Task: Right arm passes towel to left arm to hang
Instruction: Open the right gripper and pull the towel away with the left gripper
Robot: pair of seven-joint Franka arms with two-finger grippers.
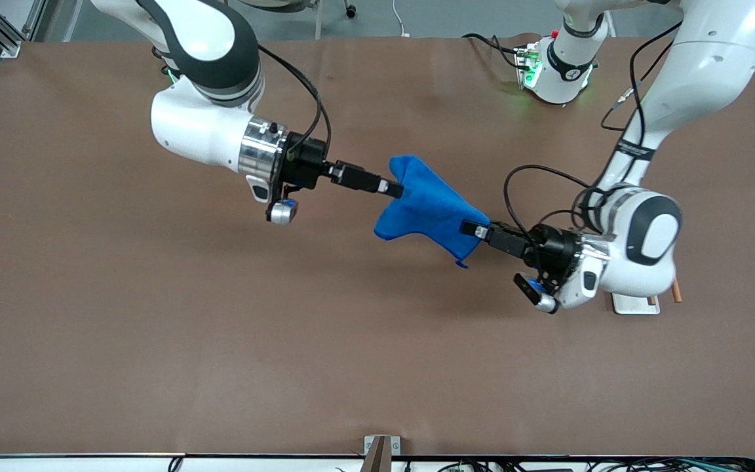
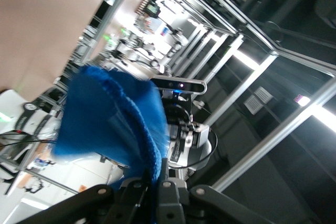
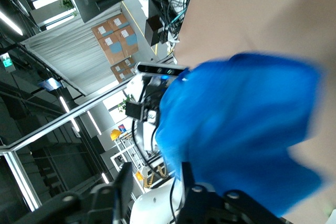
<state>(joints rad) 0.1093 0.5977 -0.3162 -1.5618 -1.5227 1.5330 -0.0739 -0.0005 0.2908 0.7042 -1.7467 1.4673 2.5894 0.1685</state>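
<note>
The towel (image 1: 431,206) hung in the air over the middle of the table (image 1: 154,341), stretched between both grippers. The right gripper (image 1: 396,189) was opening at its upper edge; the left gripper (image 1: 472,229) clamped the lower corner, fingers closed on the cloth.

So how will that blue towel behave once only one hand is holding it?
The towel is probably floppy: it sags and folds between the right hand and the left hand. It looks light and fuzzy, so it likely won't slip but should droop from one pinch.
</note>
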